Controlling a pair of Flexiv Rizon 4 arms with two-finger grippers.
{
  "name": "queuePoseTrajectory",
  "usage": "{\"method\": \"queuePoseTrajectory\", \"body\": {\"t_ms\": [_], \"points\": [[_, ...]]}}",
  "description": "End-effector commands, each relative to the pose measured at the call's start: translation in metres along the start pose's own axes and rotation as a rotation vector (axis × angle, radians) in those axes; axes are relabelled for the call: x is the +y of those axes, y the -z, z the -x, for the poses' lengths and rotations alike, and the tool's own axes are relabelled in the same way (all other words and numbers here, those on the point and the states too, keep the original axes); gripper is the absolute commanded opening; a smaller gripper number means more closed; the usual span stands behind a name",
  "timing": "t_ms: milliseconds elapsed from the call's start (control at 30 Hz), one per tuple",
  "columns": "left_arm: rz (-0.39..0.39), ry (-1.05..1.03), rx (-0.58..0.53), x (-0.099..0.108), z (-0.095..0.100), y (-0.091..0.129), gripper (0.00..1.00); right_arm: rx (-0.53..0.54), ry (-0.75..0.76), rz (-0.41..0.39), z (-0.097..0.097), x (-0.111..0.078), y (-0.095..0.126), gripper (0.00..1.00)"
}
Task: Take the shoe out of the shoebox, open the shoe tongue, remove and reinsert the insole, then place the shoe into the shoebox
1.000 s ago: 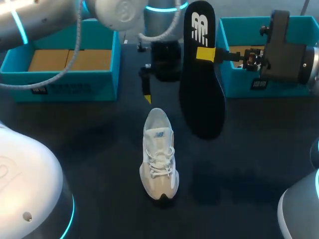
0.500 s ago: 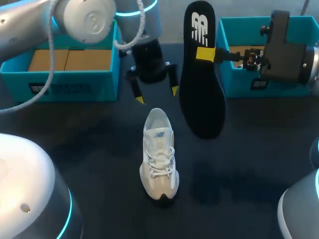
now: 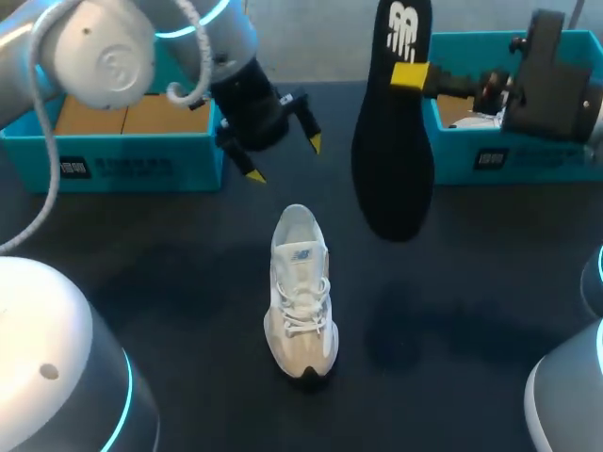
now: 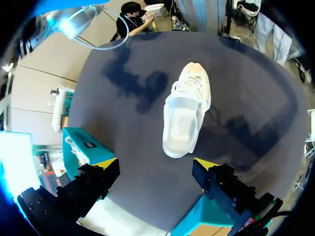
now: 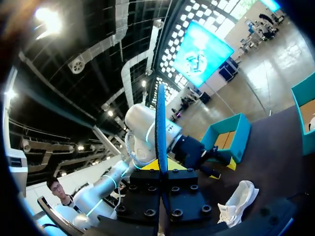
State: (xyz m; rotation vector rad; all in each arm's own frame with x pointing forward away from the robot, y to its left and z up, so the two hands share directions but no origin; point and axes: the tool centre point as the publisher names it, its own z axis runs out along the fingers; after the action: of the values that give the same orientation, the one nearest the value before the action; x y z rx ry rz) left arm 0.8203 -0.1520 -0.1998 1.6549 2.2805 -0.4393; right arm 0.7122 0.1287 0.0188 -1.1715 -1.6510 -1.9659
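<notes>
A white sneaker (image 3: 300,292) stands upright in the middle of the dark table, toe toward the front edge. My left gripper (image 3: 285,160) hangs open above the table just behind the shoe's heel, empty. In the left wrist view the sneaker (image 4: 187,110) lies ahead of the open left gripper (image 4: 155,164). My right gripper (image 3: 412,73) is shut on a black insole (image 3: 396,141), held on edge in the air, to the right of and behind the shoe. In the right wrist view the insole (image 5: 161,123) rises edge-on from the shut right gripper (image 5: 162,172), with the sneaker (image 5: 238,199) on the table beyond.
A teal shoebox (image 3: 122,160) with a brown cardboard floor stands at the back left, beside my left arm. A second teal shoebox (image 3: 528,155) stands at the back right, under my right arm. Dark table surface surrounds the shoe.
My left gripper has swung left and turned, both yellow tips now showing wide apart. My right gripper has shifted the insole slightly right and farther back. The shoe has not moved.
</notes>
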Motion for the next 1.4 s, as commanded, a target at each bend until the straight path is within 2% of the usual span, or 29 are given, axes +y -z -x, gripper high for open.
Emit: {"method": "queuePoseTrajectory", "body": {"t_ms": [33, 100, 367, 467, 867, 1167, 1400], "points": [[0.01, -0.011, -0.34, -0.007, -0.008, 0.02, 1.0, 0.0, -0.033, -0.013, 0.004, 0.018, -0.013, 0.0], [0.017, -0.032, -0.378, -0.008, -0.006, 0.028, 1.0, -0.009, -0.051, -0.024, 0.005, 0.023, -0.014, 0.0], [0.039, -0.075, -0.556, -0.001, 0.001, 0.063, 1.0, -0.031, -0.173, 0.039, 0.014, 0.044, -0.029, 0.0], [0.046, -0.1, -0.607, -0.001, 0.001, 0.076, 1.0, -0.021, -0.215, 0.016, 0.017, 0.047, -0.039, 0.0], [-0.017, -0.171, -0.792, -0.001, -0.008, 0.121, 1.0, -0.07, -0.35, -0.038, 0.043, 0.045, -0.066, 0.0], [-0.041, -0.248, -0.947, -0.019, -0.007, 0.147, 1.0, -0.103, -0.473, -0.032, 0.059, 0.038, -0.081, 0.0], [-0.067, -0.272, -1.042, -0.03, -0.007, 0.155, 1.0, -0.114, -0.561, -0.059, 0.072, 0.036, -0.108, 0.0]]}}
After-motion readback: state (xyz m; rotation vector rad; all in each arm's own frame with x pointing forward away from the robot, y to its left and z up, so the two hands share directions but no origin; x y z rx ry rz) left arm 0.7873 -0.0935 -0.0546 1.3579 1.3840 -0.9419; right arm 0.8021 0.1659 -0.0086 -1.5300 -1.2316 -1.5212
